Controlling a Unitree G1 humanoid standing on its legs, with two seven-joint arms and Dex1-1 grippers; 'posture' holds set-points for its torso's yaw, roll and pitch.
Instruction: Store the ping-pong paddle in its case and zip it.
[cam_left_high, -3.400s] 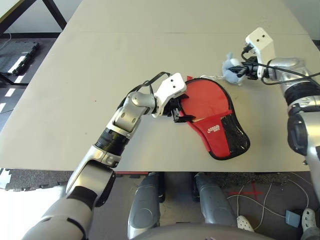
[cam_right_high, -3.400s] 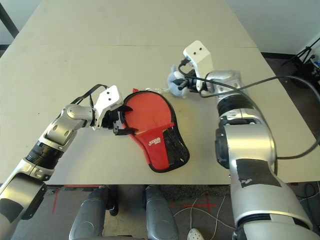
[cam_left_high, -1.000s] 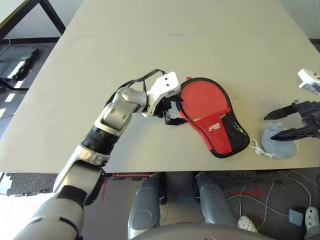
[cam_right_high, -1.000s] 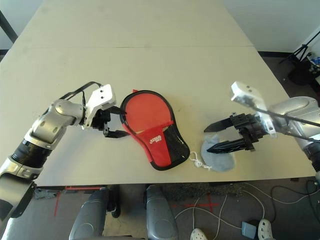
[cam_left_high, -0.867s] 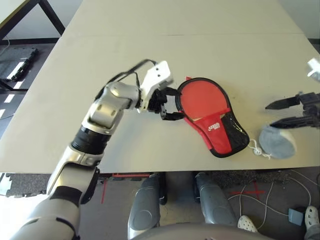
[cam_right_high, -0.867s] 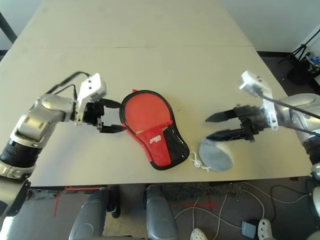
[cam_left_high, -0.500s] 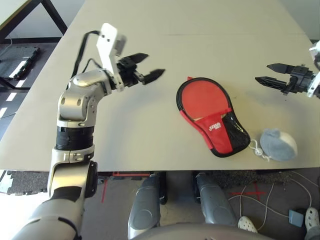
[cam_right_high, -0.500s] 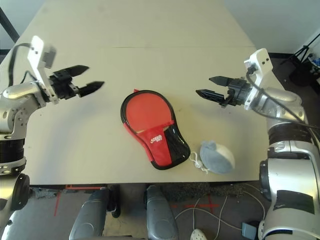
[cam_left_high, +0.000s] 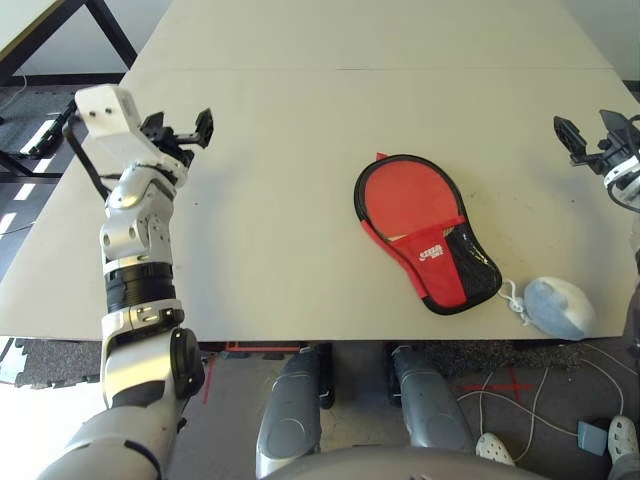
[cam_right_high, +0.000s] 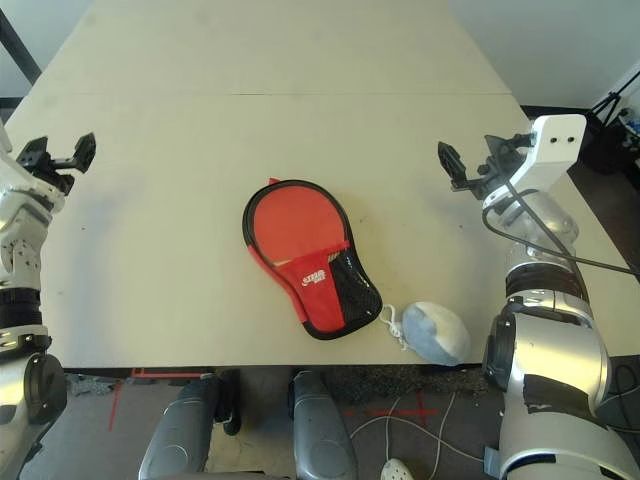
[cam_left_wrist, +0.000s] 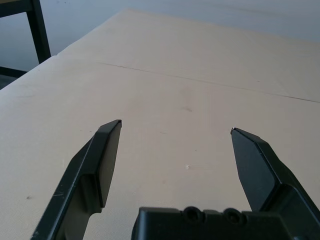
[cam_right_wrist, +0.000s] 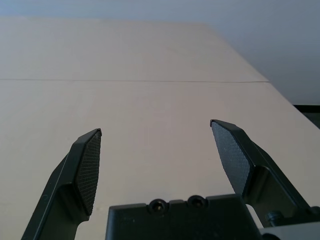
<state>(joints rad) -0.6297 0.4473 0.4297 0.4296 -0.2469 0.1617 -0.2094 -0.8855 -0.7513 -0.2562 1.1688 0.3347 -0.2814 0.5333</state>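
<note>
The case (cam_left_high: 425, 236) lies flat near the middle of the table, red round part toward the far side, black mesh pocket and white logo toward the front edge. The ping-pong paddle is hidden; I cannot tell if it is inside. My left gripper (cam_left_high: 180, 128) is raised over the table's left side, far from the case, open and empty. My right gripper (cam_right_high: 470, 160) is raised over the right side, also open and empty. Both wrist views look across bare tabletop between the spread fingers: left gripper (cam_left_wrist: 176, 126), right gripper (cam_right_wrist: 156, 126).
A small grey-blue pouch (cam_left_high: 560, 306) on a white cord (cam_left_high: 512, 295) lies by the front edge, just right of the case. The beige table (cam_left_high: 300, 150) has a seam running across its far half. Black frame legs stand off its far left corner.
The left gripper has pulled back from the case's edge to the far left. The right gripper has let go of the pouch near the front edge and lifted away to the right.
</note>
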